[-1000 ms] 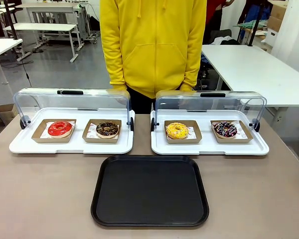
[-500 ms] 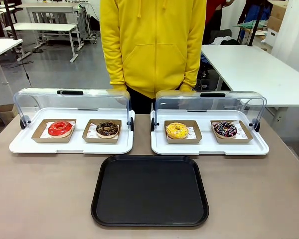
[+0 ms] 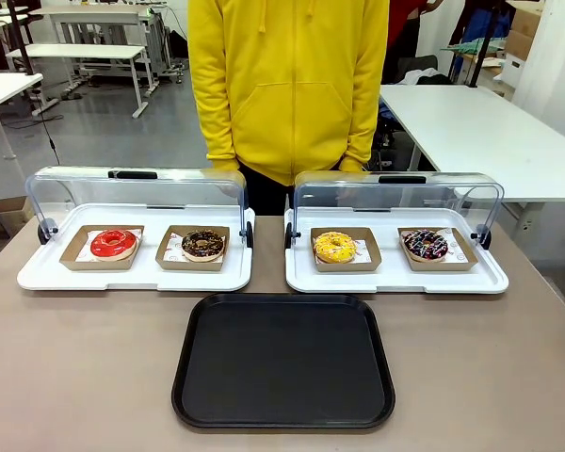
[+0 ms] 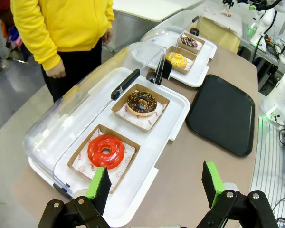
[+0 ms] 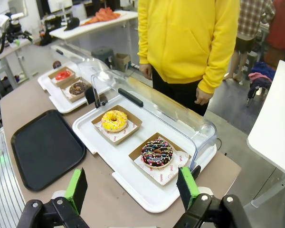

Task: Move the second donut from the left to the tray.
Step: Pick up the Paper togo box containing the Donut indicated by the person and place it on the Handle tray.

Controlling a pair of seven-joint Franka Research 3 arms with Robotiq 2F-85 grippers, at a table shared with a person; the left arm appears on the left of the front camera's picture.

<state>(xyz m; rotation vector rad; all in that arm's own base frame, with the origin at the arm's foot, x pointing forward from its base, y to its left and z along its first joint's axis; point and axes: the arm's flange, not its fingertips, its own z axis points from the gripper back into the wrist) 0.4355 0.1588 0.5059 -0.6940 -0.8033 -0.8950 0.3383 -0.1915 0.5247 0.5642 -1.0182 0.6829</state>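
Chocolate-glazed donut [image 3: 203, 245], second from the left, sits in its brown cardboard holder [image 3: 169, 260] on the left white display tray [image 3: 38, 274], just beside the red-glazed donut [image 3: 113, 244]. The clear lid [image 3: 137, 188] of that tray is raised behind both. The right display tray [image 3: 494, 279], lid also up, holds a yellow donut [image 3: 334, 247] and a dark sprinkled donut [image 3: 425, 245]. The black tray [image 3: 282, 363] lies on the table [image 3: 75, 377] on the robot's side of the two display trays, between them, nothing on it. Left gripper [image 4: 156, 183] is held back from the left display tray, fingers spread wide, gripping nothing. Right gripper [image 5: 133, 187] is held back from the right display tray, fingers likewise spread, nothing between them. A person in a yellow hoodie [image 3: 290, 85] stands at the far side, hands hanging at the sides.
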